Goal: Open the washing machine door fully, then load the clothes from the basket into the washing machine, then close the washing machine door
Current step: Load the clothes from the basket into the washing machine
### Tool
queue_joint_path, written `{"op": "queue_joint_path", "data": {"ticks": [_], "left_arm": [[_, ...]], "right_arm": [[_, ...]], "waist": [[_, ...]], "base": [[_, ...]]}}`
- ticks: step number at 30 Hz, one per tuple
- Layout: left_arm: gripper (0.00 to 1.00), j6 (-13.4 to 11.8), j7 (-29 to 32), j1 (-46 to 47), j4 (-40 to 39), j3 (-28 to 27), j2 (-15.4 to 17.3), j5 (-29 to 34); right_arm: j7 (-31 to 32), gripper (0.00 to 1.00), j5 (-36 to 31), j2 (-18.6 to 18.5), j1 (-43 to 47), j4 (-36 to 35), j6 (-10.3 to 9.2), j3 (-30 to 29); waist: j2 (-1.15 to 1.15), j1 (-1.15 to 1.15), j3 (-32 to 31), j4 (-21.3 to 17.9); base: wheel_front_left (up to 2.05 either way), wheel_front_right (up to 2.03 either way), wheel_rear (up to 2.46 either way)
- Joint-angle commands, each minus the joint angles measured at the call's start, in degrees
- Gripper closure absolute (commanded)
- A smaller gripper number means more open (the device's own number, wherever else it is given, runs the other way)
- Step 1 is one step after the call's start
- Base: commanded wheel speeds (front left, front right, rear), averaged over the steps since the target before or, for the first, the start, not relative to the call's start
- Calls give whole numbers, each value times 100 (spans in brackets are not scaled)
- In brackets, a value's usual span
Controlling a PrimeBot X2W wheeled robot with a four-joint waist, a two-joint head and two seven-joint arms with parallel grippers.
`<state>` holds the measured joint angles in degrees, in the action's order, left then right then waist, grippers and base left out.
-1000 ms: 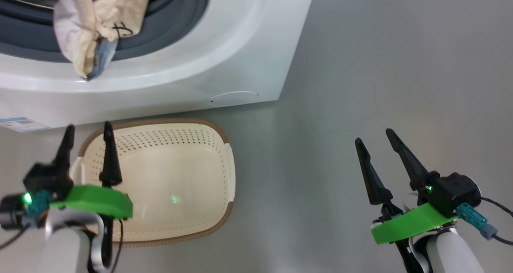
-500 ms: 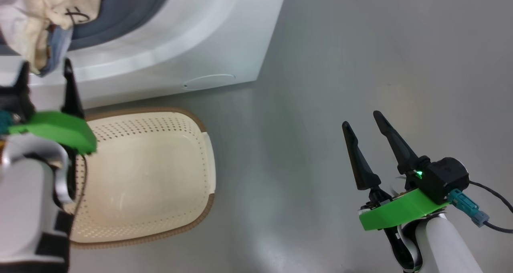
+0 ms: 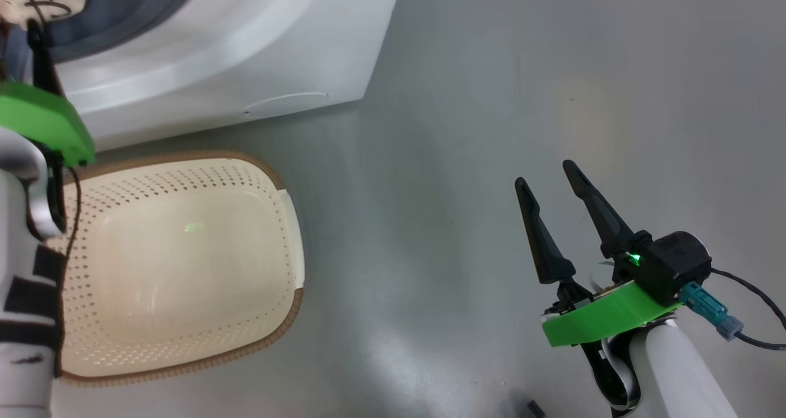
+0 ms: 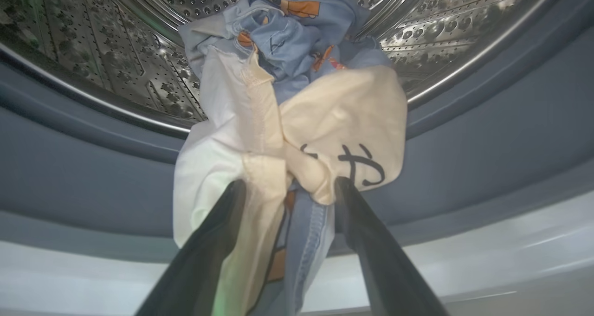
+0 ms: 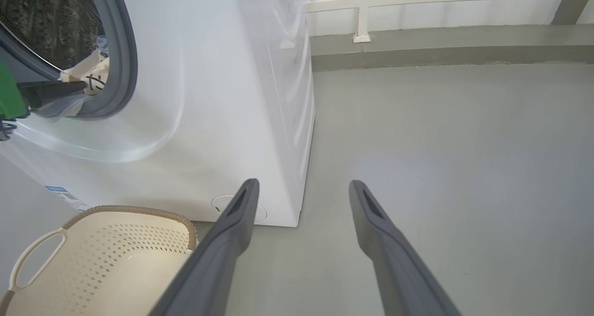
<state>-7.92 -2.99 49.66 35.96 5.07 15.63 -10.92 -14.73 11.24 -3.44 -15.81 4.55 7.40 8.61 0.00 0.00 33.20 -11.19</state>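
The clothes (image 4: 334, 116), cream, white and light blue with orange prints, spill out of the steel drum (image 4: 116, 51) and hang over the grey gasket (image 4: 93, 167) of the washing machine (image 3: 215, 50). My left gripper (image 4: 288, 186) is open, its two fingers standing either side of the hanging bunch. One of its fingers (image 3: 40, 62) shows at the head view's left edge. The cream basket (image 3: 288, 221) lies on the floor in front of the machine with nothing in it. My right gripper (image 3: 544, 174) hangs open over bare floor to the right. The washing machine door is out of view.
The grey floor (image 3: 491, 68) stretches to the right of the machine. In the right wrist view a white wall with a railing (image 5: 417, 0) closes the far end. A small dark object (image 3: 531, 406) lies on the floor near my right arm.
The head camera has swung, shifting the scene left. My left gripper has moved from above the basket to the hanging clothes at the machine's opening. The right gripper has barely moved.
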Motion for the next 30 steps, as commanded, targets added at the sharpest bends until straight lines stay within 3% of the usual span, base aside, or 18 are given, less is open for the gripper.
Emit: {"op": "queue_joint_path", "data": {"ticks": [1, 9, 22, 24, 25, 27, 30], "left_arm": [[0, -103, 11, 222, 9, -134, 302, 65], [0, -229, 29, 612, 476, -53, 315, 124], [0, -153, 108, 1064, 1070, 112, 205, 55], [5, -112, 147, 1128, 1178, 131, 187, 25], [23, -102, 151, 1164, 1225, 133, 178, 8], [43, -88, 132, 1234, 1310, 141, 163, -16], [60, -64, 90, 1321, 1428, 166, 144, -40]], "right_arm": [[-27, 0, 111, 46, -2, -121, 9, 150], [-27, 0, 96, 53, -17, -115, 9, 143], [-27, 0, 77, 55, -42, -135, 9, 182], [-27, 0, 69, 46, -35, -141, 9, 173], [-27, 0, 67, 41, -34, -144, 9, 170], [-27, 0, 67, 38, -38, -150, 9, 170], [-27, 0, 66, 35, -44, -157, 9, 169]], "waist": [[0, 0, 64, -46], [0, 0, 118, -51], [0, 0, 168, -53], [0, 0, 191, -63], [0, 0, 204, -67], [0, 0, 228, -79], [0, 0, 255, -91]], "base": [[0, 0, 0], [0, 0, 0], [0, 0, 0], [0, 0, 0], [0, 0, 0], [0, 0, 0], [0, 0, 0]]}}
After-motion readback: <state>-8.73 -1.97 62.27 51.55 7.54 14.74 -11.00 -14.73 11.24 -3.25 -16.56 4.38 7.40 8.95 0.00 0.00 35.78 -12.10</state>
